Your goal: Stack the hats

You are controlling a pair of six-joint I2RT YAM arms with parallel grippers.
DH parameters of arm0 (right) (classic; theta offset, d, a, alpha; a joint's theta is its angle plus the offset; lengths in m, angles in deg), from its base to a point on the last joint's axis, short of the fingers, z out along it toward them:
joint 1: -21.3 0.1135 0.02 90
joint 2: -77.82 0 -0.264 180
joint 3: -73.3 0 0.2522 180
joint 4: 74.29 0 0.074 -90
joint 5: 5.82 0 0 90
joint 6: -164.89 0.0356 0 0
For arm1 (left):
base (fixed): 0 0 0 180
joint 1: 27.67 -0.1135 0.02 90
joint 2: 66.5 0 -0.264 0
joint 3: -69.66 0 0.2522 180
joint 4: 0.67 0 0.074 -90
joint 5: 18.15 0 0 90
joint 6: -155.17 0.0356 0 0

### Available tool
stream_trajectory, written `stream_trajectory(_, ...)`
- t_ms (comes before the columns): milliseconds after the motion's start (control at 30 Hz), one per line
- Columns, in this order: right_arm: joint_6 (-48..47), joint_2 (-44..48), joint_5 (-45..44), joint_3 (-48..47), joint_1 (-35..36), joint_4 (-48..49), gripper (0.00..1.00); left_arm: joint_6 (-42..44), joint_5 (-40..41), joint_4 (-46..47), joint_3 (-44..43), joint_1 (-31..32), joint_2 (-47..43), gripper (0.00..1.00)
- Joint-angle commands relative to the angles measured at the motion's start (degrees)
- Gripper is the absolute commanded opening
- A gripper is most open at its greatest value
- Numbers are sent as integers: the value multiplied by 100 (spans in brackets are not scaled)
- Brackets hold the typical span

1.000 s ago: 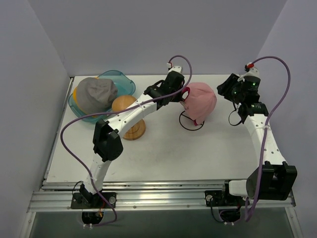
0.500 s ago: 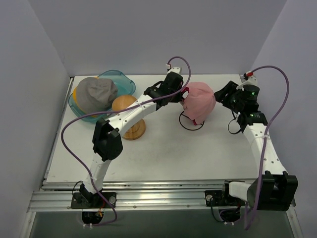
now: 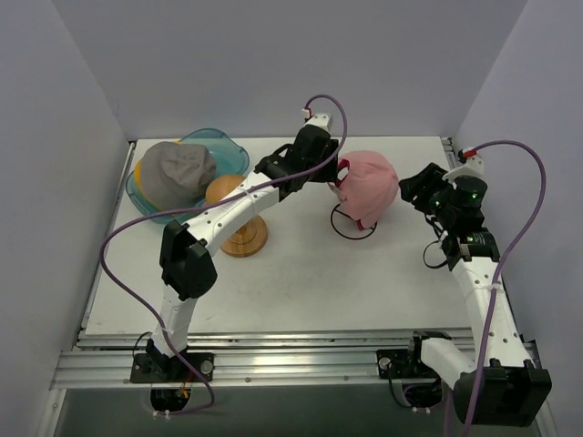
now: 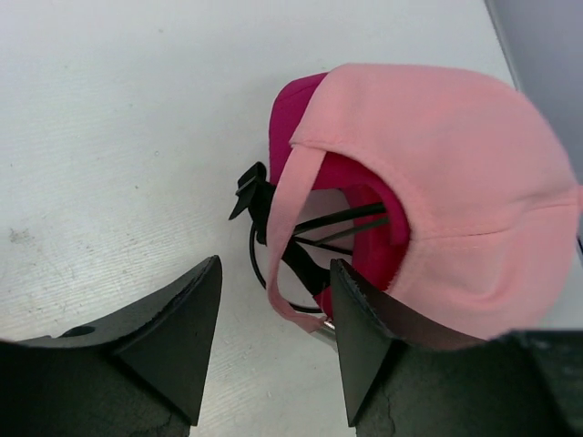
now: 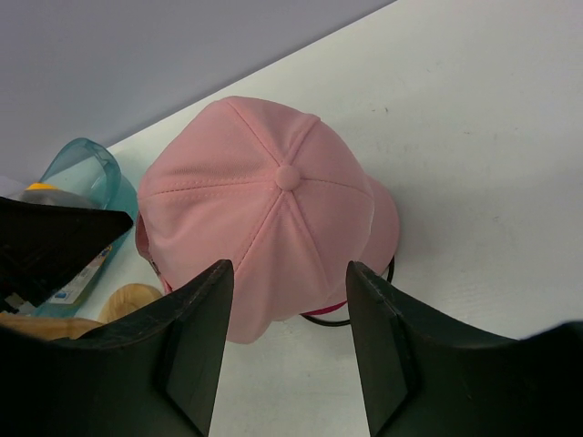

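A light pink cap (image 3: 371, 181) sits over a magenta cap (image 4: 293, 107) on a black wire stand (image 3: 351, 229) at the table's back middle. My left gripper (image 3: 335, 175) is open at the pink cap's left rear. The cap's loose strap end (image 4: 284, 300) hangs between its fingers (image 4: 178, 332), unclamped. On the cap's right, my right gripper (image 3: 415, 188) is open and empty, a little apart from the pink cap (image 5: 266, 193). At the back left a grey cap (image 3: 178, 170) lies over a yellow-orange hat (image 3: 138, 173).
The grey and yellow-orange hats rest in a translucent teal tub (image 3: 223, 146) at the back left corner. A round-topped wooden hat stand (image 3: 236, 217) stands just right of the tub, under my left arm. Walls close in the back and both sides.
My left gripper has opened and let go of the pink cap's back strap. My right arm has swung nearer and slightly right, its jaws staying open beside the cap.
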Motion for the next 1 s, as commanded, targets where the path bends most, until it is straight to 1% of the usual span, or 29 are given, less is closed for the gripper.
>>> stream_trajectory(0,7,175,20,131,-27,140,49,259,-176,365,-265,36,-348,59)
stream_trajectory(200,-46,219,11,193,-27,114,49,312,-150,409,-247,45,-173,59)
stream_trajectory(467,-108,201,-50,88,-27,52,49,118,-71,259,-546,-17,267,59)
stream_trajectory(567,-108,184,-59,88,-27,61,49,30,-53,242,-493,-34,320,58)
stream_trajectory(633,-108,175,-42,97,-27,70,49,-13,-1,233,-450,-34,311,56)
stream_trajectory(767,-90,175,-15,123,-27,105,49,-66,-18,426,-125,-34,259,55)
stream_trajectory(933,-134,245,-42,140,-27,44,49,-128,-53,488,-89,-26,381,53)
stream_trajectory(967,-169,271,-50,140,-27,17,49,-137,-53,505,-89,-26,399,52)
